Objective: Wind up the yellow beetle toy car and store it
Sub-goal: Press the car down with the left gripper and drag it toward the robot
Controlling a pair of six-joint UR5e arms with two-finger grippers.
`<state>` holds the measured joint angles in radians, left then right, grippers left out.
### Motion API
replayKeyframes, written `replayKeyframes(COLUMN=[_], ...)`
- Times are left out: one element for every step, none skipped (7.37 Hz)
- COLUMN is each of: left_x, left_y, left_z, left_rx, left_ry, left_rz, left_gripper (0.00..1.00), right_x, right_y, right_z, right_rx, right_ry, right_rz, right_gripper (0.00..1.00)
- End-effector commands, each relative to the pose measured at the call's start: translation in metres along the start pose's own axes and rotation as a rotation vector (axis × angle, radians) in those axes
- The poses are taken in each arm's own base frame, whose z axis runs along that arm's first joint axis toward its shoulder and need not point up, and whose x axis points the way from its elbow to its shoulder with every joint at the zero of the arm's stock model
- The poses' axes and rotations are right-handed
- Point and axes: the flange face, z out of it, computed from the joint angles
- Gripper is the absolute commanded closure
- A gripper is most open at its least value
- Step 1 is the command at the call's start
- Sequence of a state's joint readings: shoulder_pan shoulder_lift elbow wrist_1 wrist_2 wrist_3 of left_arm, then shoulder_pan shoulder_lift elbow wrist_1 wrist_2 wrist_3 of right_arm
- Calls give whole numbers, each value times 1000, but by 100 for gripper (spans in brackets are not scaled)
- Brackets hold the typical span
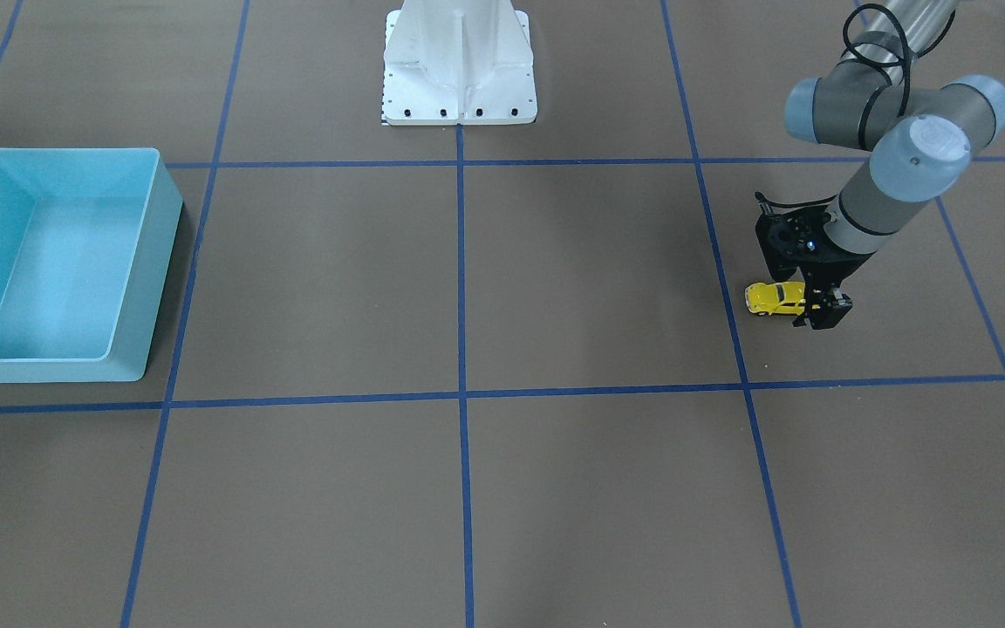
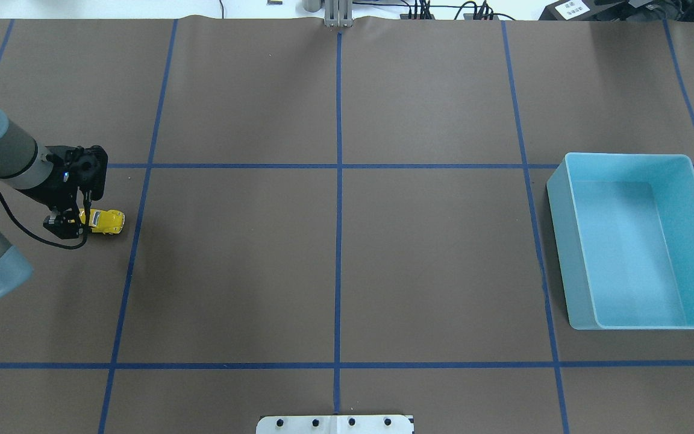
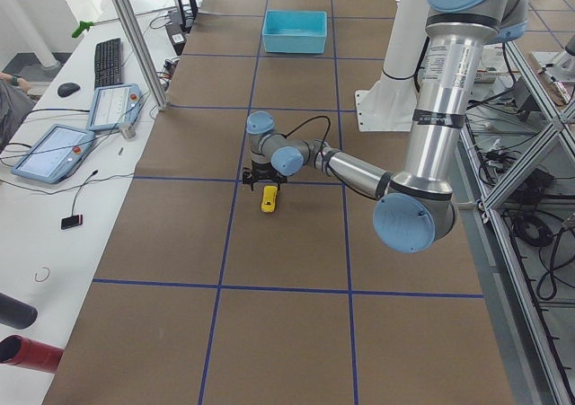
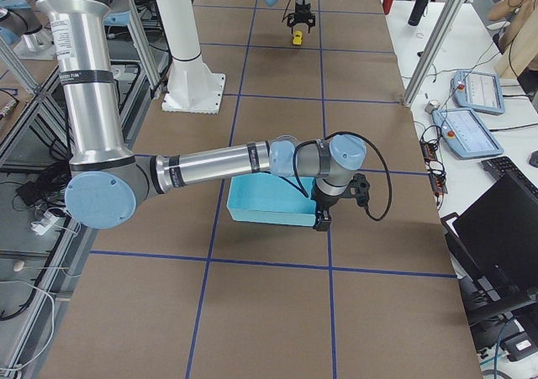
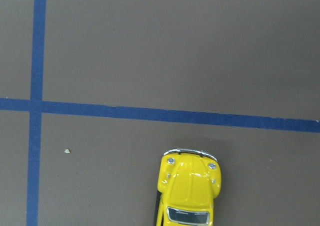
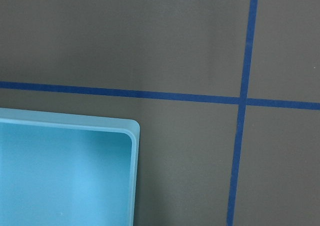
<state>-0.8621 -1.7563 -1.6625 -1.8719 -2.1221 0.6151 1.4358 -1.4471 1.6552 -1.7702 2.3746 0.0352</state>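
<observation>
The yellow beetle toy car (image 2: 108,221) stands on its wheels on the brown table at my far left, nose toward the light blue bin (image 2: 555,181). My left gripper (image 2: 73,220) is above the car's rear, with its fingers open. The front-facing view shows the car (image 1: 773,298) and my left gripper (image 1: 819,307) the same way. The left wrist view shows the car's bonnet (image 5: 190,186) and no fingers. My right gripper (image 4: 323,221) hangs by the bin's outer wall (image 4: 269,211); it is open.
The bin (image 1: 158,187) is empty, and its corner rim (image 6: 75,123) fills the lower left of the right wrist view. Blue tape lines grid the table. The white robot base (image 1: 459,87) stands at the middle of my edge.
</observation>
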Motion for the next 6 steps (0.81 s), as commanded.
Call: replayKeyframes(left_x=[-4, -2, -1, -2, -1, 0], left_y=[-3, 0, 5, 8, 11, 8], left_z=[8, 9, 12, 17, 22, 22], left_rx=[12, 22, 16, 9, 18, 26], left_ry=[28, 29, 33, 42, 69, 73], left_rz=[-4, 1, -4, -11, -18, -12], left_gripper=[0, 0, 0, 0, 0, 0], right_x=[0, -1, 0, 0, -2, -1], right_y=[0, 0, 0, 0, 0, 0], right_z=[0, -1, 0, 0, -1, 0], right_rx=[0, 2, 0, 0, 2, 0], right_ry=[0, 0, 0, 0, 0, 0], right_rz=[0, -3, 0, 0, -5, -3], right_gripper=[1, 1, 1, 1, 1, 1])
